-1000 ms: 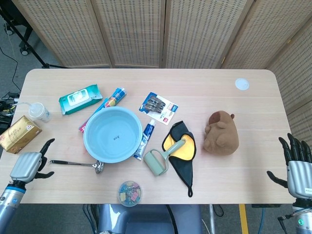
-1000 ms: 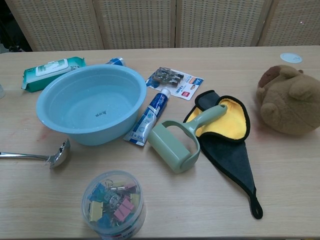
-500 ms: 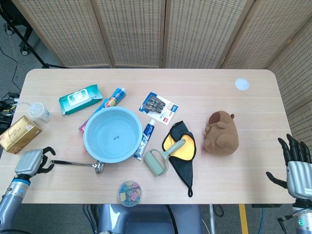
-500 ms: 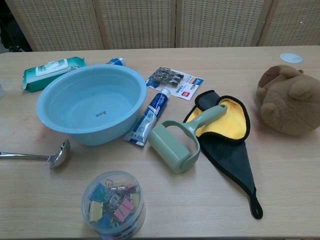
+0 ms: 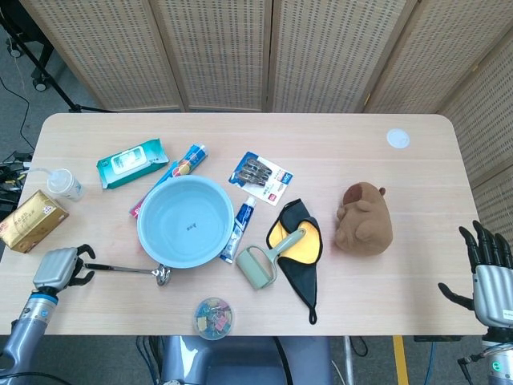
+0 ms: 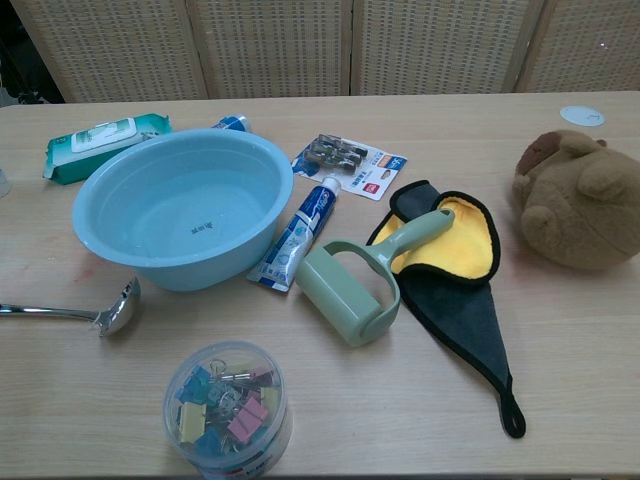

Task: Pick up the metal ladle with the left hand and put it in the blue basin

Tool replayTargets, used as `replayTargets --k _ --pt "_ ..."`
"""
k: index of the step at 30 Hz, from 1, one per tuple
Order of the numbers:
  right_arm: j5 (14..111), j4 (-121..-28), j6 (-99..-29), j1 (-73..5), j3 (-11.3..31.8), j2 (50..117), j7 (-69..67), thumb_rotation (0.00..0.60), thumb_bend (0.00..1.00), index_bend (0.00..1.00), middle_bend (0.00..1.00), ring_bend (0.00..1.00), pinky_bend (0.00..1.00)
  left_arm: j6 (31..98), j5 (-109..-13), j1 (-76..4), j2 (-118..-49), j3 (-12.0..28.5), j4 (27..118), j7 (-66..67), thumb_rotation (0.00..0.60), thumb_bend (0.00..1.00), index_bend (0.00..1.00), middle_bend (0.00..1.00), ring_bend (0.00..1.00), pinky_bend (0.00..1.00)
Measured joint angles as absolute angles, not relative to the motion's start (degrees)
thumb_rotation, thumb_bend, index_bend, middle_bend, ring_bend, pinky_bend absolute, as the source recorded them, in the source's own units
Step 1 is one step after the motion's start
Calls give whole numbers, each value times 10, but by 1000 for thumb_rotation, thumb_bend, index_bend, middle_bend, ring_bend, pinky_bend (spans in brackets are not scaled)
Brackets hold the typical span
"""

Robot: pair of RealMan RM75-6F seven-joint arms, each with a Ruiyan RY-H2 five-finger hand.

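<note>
The metal ladle (image 5: 128, 270) lies flat on the table, its bowl (image 6: 117, 311) just in front of the blue basin (image 5: 185, 220) and its handle pointing left. At the handle's far end sits my left hand (image 5: 58, 268), its fingers half curled on either side of the handle tip with a gap still showing between them. The chest view shows the ladle and the basin (image 6: 178, 205) but not this hand. At the table's right front corner my right hand (image 5: 489, 277) is held up with fingers spread, holding nothing.
A tub of binder clips (image 5: 214, 316) stands just in front of the ladle bowl. Toothpaste (image 5: 239, 228), a green lint roller (image 5: 261, 263) and a yellow-black cloth (image 5: 298, 249) lie right of the basin. Wet wipes (image 5: 131, 162), a gold box (image 5: 32, 220) and a small bottle (image 5: 64, 184) are at left; a plush toy (image 5: 363, 218) is at right.
My left hand has slid right and toward the table edge to the handle's end, and its fingers have curled in from a spread pose. The ladle has not moved. The right hand is nearly still.
</note>
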State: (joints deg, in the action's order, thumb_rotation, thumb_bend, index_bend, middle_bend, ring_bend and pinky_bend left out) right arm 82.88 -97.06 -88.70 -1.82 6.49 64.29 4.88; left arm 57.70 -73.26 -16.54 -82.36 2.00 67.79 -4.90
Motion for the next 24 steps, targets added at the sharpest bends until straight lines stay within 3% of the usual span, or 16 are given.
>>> replayTargets --k 20,24 --pt "824 -972 -882 -18 65 638 40 600 0 57 0 0 0 553 -726 -180 -869 18 640 -12 600 292 476 962 956 923" --pt "824 -973 -882 -18 65 637 39 600 0 57 0 0 0 548 -724 -182 -875 18 635 -11 600 308 542 962 956 923"
